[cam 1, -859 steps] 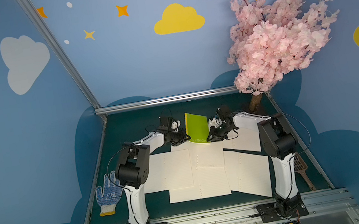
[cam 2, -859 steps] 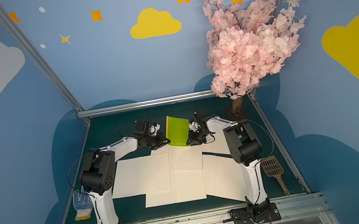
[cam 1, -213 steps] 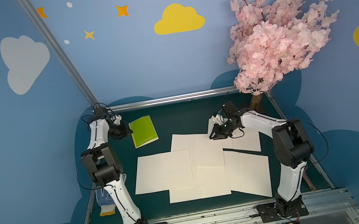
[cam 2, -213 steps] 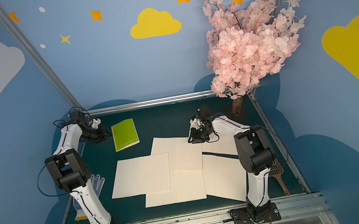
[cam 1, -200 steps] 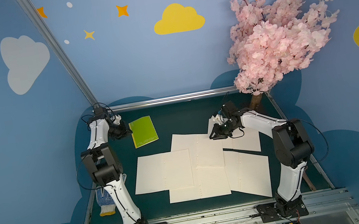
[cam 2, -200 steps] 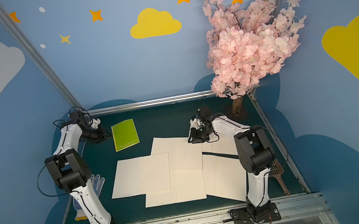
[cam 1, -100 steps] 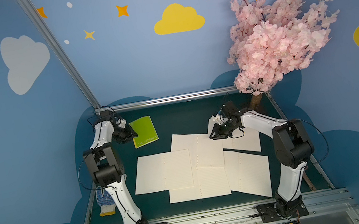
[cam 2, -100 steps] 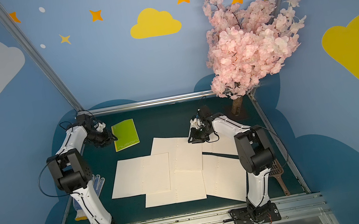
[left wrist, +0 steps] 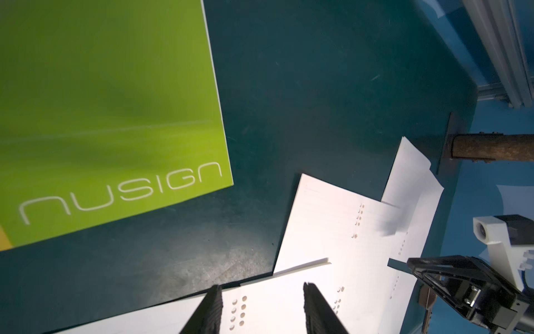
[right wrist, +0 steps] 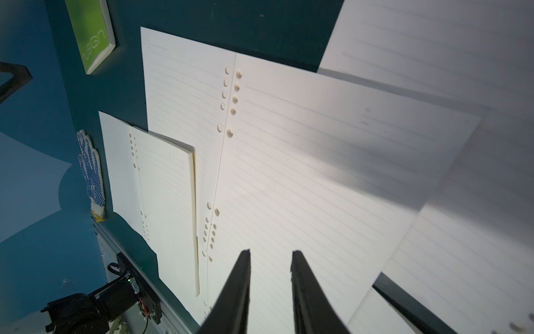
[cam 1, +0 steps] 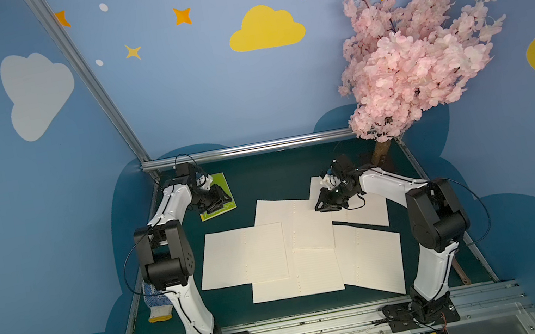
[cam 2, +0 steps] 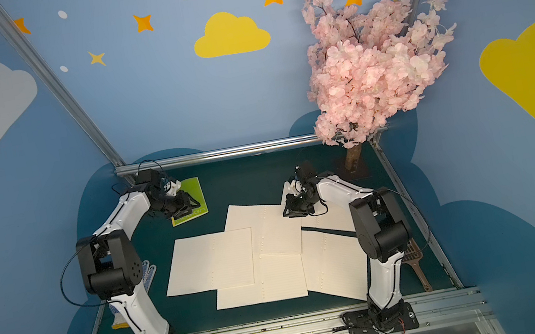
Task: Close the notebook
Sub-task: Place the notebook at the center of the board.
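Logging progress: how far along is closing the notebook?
Done: the green notebook lies flat and shut, cover up. In hand: nothing; the left gripper hangs close by it, fingers apart and empty, the right gripper over the loose sheets. Left: probably only pulling the arms back.

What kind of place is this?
Probably a robot test booth with playroom decor: a left arm and right arm mounted on a rail, blue walls painted with clouds and stars, a fake blossom tree.
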`<state>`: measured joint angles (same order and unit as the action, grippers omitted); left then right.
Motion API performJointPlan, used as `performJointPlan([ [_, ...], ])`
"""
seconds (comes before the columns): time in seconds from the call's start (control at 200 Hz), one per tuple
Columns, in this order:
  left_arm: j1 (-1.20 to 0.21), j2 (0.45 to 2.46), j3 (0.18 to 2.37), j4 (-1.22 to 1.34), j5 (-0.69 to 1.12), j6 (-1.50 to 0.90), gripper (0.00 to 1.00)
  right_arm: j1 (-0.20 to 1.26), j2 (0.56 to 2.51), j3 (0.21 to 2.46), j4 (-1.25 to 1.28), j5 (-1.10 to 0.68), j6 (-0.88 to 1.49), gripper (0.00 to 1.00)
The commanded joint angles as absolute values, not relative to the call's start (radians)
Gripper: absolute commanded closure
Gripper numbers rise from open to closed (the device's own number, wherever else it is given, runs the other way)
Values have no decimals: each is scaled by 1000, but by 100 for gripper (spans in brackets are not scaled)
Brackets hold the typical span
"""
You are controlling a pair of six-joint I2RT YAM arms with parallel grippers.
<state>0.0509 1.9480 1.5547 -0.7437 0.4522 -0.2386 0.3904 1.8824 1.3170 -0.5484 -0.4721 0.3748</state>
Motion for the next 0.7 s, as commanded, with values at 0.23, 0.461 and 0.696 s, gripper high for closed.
performJointPlan([
  [0.23, -51, 1871, 1391, -590, 454, -310, 49, 375, 1821, 1277, -563, -424, 391, 71],
  [0.461, -102, 1893, 1365, -556, 465, -284, 49, 359, 1791, 1233, -569, -402, 398, 67],
  [0.696, -132, 1925, 1370, -530, 459, -292, 47, 350, 1772, 1196, -573, -387, 403, 61],
])
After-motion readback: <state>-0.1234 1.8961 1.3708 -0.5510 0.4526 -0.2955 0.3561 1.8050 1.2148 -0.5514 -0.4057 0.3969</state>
